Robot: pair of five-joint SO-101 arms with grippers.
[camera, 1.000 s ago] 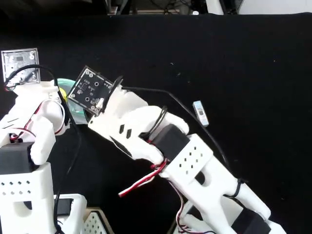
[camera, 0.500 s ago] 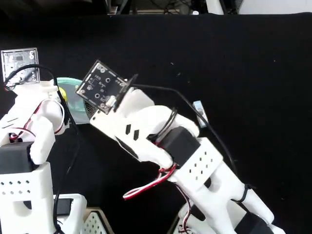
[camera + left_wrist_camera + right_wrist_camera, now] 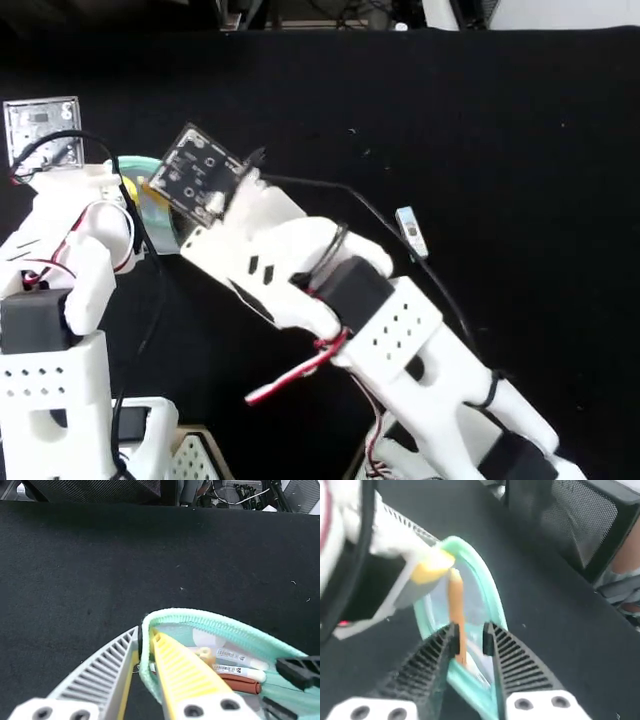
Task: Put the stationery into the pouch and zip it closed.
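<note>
Pouch (image 3: 235, 630) at table's (image 3: 500, 120) 10 o'clock: my L pincer (image 3: 144, 636) clamps its rim, R pincer (image 3: 470, 630) narrowly apart over orange pen (image 3: 455, 595).

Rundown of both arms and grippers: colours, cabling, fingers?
Both arms are white printed shells with black servo blocks and dotted panels. The right arm carries red-white and black cables and a black camera board; the left arm a silver board. The left gripper has one white and one yellow ribbed finger; the right gripper two black.

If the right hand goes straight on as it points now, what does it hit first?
Probably the orange pen right in front of it, in the pouch mouth; depth is unclear.
</note>
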